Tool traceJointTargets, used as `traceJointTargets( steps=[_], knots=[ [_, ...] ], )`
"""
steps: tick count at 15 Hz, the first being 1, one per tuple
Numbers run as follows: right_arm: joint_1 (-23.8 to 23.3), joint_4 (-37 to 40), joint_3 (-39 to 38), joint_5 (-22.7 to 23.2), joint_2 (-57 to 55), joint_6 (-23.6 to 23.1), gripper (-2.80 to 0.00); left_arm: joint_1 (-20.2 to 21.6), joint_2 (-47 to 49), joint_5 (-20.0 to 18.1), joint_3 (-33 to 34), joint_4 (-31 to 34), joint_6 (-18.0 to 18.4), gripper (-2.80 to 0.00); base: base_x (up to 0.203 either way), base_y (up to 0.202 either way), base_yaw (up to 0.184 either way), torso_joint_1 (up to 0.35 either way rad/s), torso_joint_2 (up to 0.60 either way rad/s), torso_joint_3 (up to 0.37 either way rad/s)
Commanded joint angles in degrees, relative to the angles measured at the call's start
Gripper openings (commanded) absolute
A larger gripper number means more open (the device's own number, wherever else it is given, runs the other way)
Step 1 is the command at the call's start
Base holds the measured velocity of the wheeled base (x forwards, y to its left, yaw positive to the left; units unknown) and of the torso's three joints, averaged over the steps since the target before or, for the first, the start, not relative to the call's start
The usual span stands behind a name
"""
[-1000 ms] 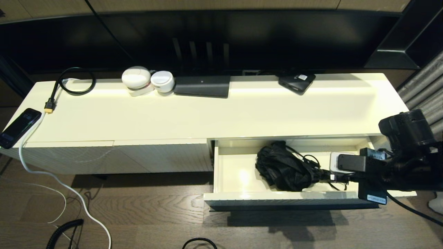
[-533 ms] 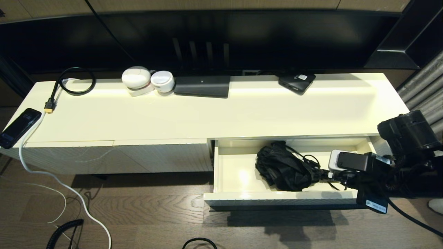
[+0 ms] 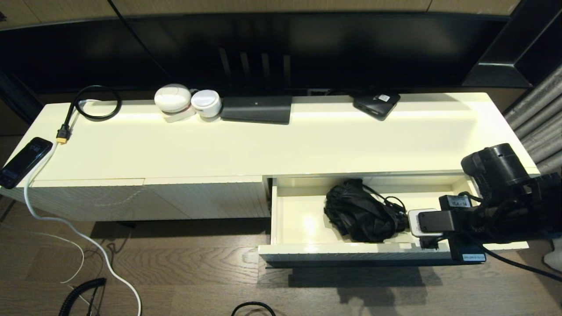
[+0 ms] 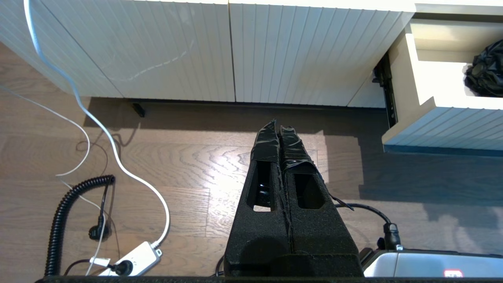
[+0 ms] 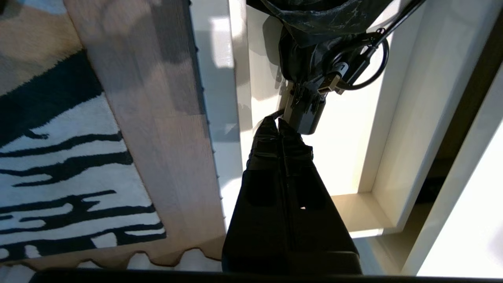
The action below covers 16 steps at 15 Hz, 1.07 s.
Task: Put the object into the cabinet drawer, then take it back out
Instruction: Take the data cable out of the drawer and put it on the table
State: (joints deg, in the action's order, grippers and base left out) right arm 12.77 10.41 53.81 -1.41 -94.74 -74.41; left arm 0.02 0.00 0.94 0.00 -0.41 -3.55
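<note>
The cabinet drawer (image 3: 295,206) stands pulled out at the cabinet's right end, with its black bar handle (image 3: 351,263) under the ribbed front. A folded black umbrella (image 3: 358,217) lies inside it. My right gripper (image 5: 277,122) reaches down into the drawer's right part, just behind the front wall. It is shut, and its tips touch the umbrella's handle end (image 5: 304,116). A thin dark strap (image 5: 271,115) runs from the tips to that handle. In the head view the wrist camera hides the fingers. My left gripper (image 4: 278,127) hangs shut and empty over the floor.
On the cabinet top (image 3: 281,145) sit two white round gadgets (image 3: 186,102), a flat black box (image 3: 257,109), a small black device (image 3: 376,104), a black cable and a phone (image 3: 23,161). Cables and a power strip (image 4: 129,259) lie on the wooden floor; a striped rug (image 5: 59,165) lies nearby.
My right arm has swung toward the drawer's front wall and sunk lower at the umbrella's handle end. The umbrella and the drawer have stayed put.
</note>
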Motion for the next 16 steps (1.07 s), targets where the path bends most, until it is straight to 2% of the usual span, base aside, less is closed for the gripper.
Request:
traceJointTargets(
  steps=[1,5,8,16],
  knots=[
    [-0.84,0.07,2.76,0.63,-4.78,-3.13,0.0,-0.02,0.0,0.03,0.0,-0.02,-0.06,-2.8,0.0,0.0,0.0,0.0,0.0,0.0],
    [-1.17,-0.03,5.85,0.94,-8.34,-4.32,0.0,0.06,0.0,0.03,0.0,-0.03,-0.06,-2.8,0.0,0.0,0.0,0.0,0.0,0.0],
    [-1.15,-0.62,5.69,1.41,-7.45,-6.55,0.0,0.05,0.03,0.03,0.0,-0.02,-0.06,-2.8,0.0,0.0,0.0,0.0,0.0,0.0],
    [-2.49,-0.65,4.5,0.88,-5.86,-8.32,0.0,-0.01,0.0,0.03,0.0,-0.02,-0.06,-2.8,0.0,0.0,0.0,0.0,0.0,0.0]
  ],
)
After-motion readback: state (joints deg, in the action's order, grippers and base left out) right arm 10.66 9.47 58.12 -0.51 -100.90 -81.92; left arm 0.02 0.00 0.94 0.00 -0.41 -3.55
